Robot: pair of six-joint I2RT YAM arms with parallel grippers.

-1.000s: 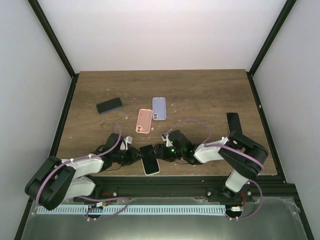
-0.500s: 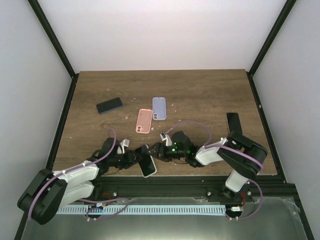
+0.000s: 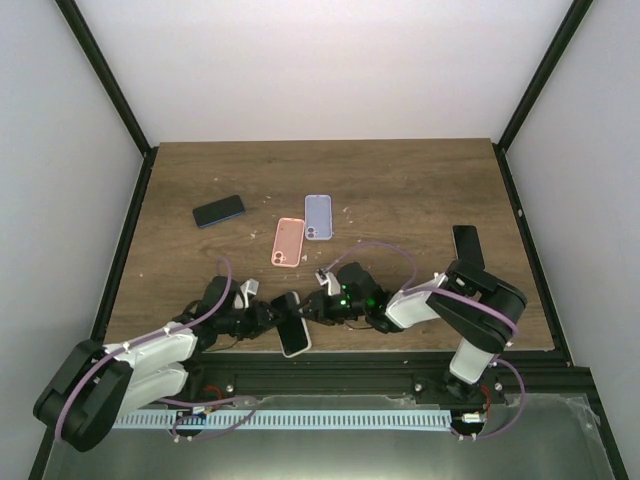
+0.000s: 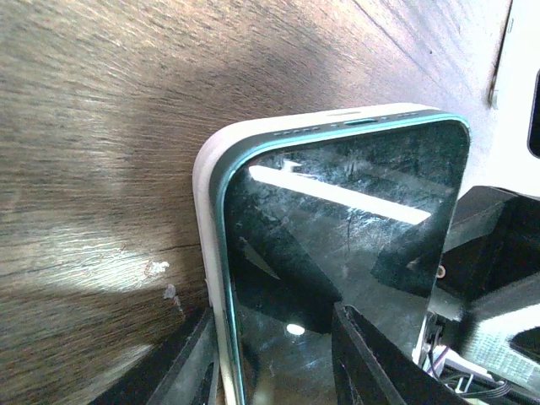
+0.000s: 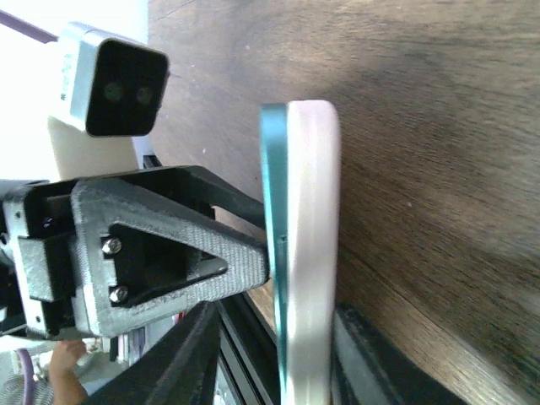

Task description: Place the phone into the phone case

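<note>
On a brown wooden surface [image 3: 400, 190], seen from above, two robot arms reach in from the near edge and meet over one object near that edge, roughly midway between them. It is a black-screened phone [image 3: 293, 333] with a teal rim, against a white phone case [image 4: 205, 219] but not seated in it. At the corner shown in the left wrist view, the teal rim stands out of the case. We cannot see whether the other corners are seated.

The left hand [image 3: 270, 316] straddles the phone. In its own view one dark finger [image 4: 371, 354] lies across the glass and the other [image 4: 181, 367] sits against the case's outer side. The right wrist view shows the phone edge-on and raised off its flat side, screen side facing the left hand.

The right hand [image 3: 311, 308] straddles the same phone, with a finger [image 5: 190, 354] on the screen side and a finger [image 5: 380, 359] against the case's back. We cannot tell whether these fingers press or merely bracket it.

Farther back on the surface lie a pink phone case [image 3: 288, 243] and a lilac phone case [image 3: 318, 216], just beside each other. A black phone with a blue edge [image 3: 219, 211] lies well to their left, and a small black slab [image 3: 465, 243] lies to the right.
</note>
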